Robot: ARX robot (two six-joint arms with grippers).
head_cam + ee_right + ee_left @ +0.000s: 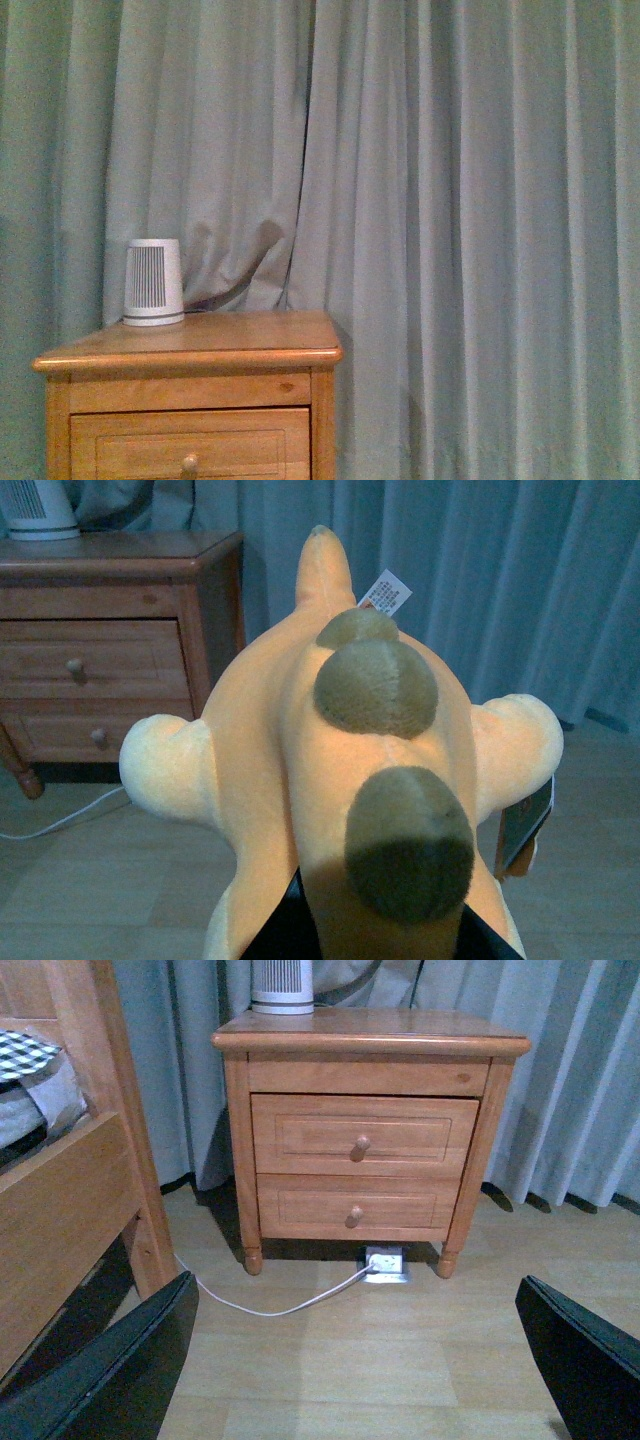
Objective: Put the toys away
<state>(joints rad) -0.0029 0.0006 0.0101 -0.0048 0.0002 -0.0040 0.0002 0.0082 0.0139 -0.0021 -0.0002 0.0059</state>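
The orange-yellow plush animal (300, 750) fills the right wrist view, seen from behind: olive bumps along its back, pale stubby limbs to both sides, a white tag near its far tip. My right gripper (372, 942) is shut on it, black fingers showing on either side of its body, holding it above the floor. My left gripper (370, 1370) is open and empty, its two black fingers wide apart above the wooden floor, facing the nightstand (365, 1110). Neither arm shows in the front view.
The wooden nightstand (190, 400) has two drawers with round knobs (360, 1145) and a white ribbed device (153, 282) on top. A white cable (270, 1305) runs to a floor socket (386, 1262). A wooden bed frame (70, 1200) stands beside it. Curtains (450, 200) hang behind.
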